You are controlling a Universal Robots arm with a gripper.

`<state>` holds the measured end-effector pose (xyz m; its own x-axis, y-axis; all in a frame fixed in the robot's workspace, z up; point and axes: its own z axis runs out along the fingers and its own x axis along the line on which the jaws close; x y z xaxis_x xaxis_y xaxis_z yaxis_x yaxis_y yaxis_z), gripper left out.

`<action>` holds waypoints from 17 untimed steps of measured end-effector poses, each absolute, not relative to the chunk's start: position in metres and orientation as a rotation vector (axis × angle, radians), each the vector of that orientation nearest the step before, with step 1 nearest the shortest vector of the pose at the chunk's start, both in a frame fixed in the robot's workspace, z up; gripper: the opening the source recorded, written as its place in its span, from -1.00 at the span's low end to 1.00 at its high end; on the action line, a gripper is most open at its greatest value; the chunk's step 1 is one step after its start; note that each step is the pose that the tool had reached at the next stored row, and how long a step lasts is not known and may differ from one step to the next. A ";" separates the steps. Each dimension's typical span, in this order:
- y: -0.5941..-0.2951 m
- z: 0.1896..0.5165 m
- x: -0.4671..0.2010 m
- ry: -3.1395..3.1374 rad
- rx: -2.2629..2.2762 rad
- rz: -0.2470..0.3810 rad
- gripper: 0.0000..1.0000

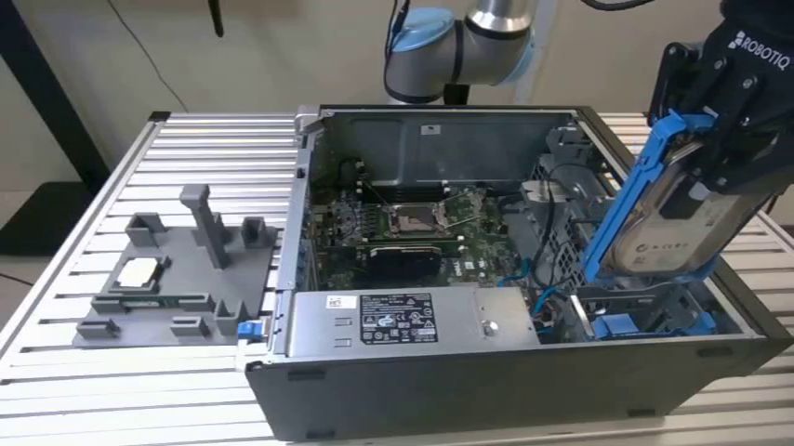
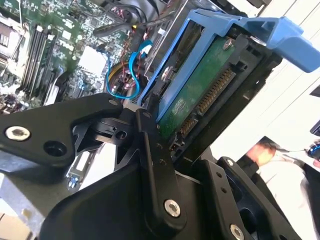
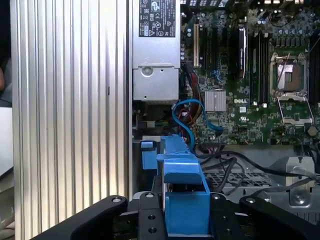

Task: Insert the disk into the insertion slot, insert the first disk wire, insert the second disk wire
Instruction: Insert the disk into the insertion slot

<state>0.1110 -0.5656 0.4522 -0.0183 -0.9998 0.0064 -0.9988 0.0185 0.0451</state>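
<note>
Bare metal and bright plastic on my screens right now.

I'm looking at the disk [image 1: 680,218]: dull silver-grey metal with a white paper label, sitting in its blue frame [image 1: 616,200] of smooth, slightly glossy plastic. In the second wrist view I get its green circuit board [image 2: 192,97] with gold-toned contacts. The gripper [image 1: 709,172] reads matt black, with shiny screw heads. The computer case [image 1: 496,395] is matt grey sheet metal and the power supply [image 1: 410,321] paler bare metal with a paper sticker. The table [image 1: 186,139] is ribbed aluminium with a soft sheen, the fixture [image 1: 174,279] flat grey plastic, the cables [image 3: 187,115] glossy blue.
</note>
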 end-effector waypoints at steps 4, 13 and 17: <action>-0.566 0.448 0.113 -2.216 2.175 -0.043 -0.35; -0.567 0.437 0.116 -2.216 2.175 -0.043 -0.35; -0.566 0.433 0.117 -2.216 2.175 -0.043 -0.35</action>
<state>0.1165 -0.5665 0.4334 -0.0182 -0.9998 0.0065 -0.9988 0.0185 0.0451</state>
